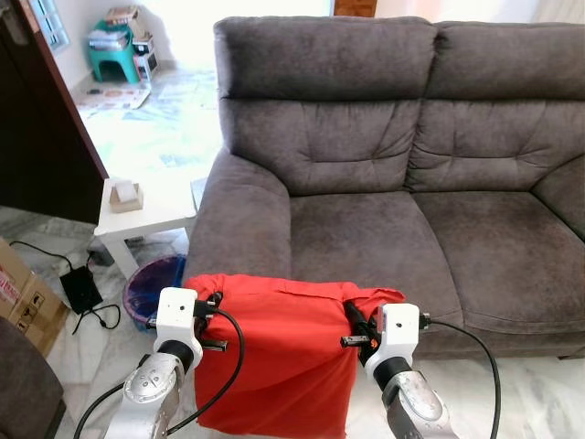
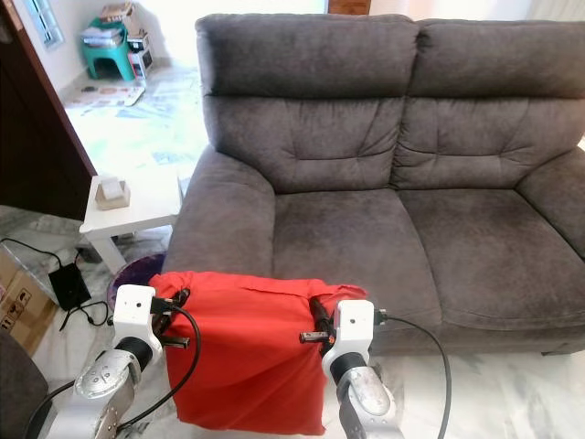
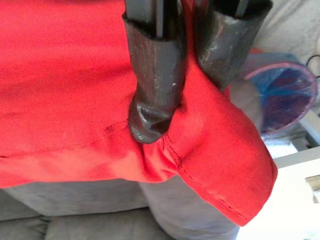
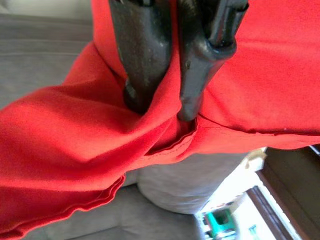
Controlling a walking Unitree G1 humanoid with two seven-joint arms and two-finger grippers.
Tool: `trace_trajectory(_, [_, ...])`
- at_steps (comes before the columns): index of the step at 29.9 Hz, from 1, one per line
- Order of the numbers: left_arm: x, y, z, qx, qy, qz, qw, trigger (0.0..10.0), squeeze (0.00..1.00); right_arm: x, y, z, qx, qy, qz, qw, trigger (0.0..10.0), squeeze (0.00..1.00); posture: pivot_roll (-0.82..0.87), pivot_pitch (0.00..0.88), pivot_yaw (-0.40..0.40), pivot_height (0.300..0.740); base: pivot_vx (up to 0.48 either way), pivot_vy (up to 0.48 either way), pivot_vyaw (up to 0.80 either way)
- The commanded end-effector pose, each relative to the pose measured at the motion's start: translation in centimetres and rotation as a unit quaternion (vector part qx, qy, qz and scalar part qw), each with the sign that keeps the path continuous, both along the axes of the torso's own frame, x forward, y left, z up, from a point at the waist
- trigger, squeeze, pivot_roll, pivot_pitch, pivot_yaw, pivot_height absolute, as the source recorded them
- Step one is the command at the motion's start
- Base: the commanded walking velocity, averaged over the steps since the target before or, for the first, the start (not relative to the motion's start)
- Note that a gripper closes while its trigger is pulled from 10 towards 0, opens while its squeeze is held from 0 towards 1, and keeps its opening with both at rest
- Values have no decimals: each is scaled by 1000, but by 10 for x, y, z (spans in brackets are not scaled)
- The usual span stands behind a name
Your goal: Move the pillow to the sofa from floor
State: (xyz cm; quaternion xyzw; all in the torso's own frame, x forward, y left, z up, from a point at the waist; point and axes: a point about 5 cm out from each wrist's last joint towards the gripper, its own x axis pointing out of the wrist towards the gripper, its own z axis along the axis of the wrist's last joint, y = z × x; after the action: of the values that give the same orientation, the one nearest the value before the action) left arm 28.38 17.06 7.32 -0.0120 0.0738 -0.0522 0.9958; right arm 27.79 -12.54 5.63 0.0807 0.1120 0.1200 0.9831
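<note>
Left eye view: both jaws pinch the red pillow (image 1: 274, 357) hanging lengthwise down before the sofa (image 1: 384, 183).

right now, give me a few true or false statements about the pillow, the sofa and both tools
1. The red fabric pillow hangs between the left tool and the right tool. True.
2. The pillow already lies on the seat of the grey two-seat fabric sofa. False: it hangs in front of the sofa, near its left armrest.
3. Each tool is shut on an upper corner of the pillow. True.
4. A small white side table stands beside the sofa's left armrest. True.
5. The sofa seat holds other cushions. False: the seat cushions are bare.
</note>
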Motion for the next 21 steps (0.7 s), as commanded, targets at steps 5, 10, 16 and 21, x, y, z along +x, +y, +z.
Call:
trace_trajectory(5, [4, 4, 12, 14, -31, 0, 999, 10000, 0, 10, -5, 19, 9, -46, -17, 999, 10000, 0, 72, 84, 13, 740, 0, -365, 0])
trace_trajectory(10, [4, 4, 12, 15, -30, -1, 999, 10000, 0, 11, -5, 20, 14, -49, -19, 999, 10000, 0, 73, 87, 14, 740, 0, -365, 0])
trace_trajectory(16, [5, 5, 12, 16, -30, 0, 999, 10000, 0, 13, -5, 22, 14, -51, -17, 998, 10000, 0, 71, 89, 9, 740, 0, -368, 0])
trace_trajectory(21, [6, 5, 12, 16, -31, 1, 999, 10000, 0, 13, -6, 23, 12, -53, -17, 998, 10000, 0, 71, 89, 9, 740, 0, -365, 0])
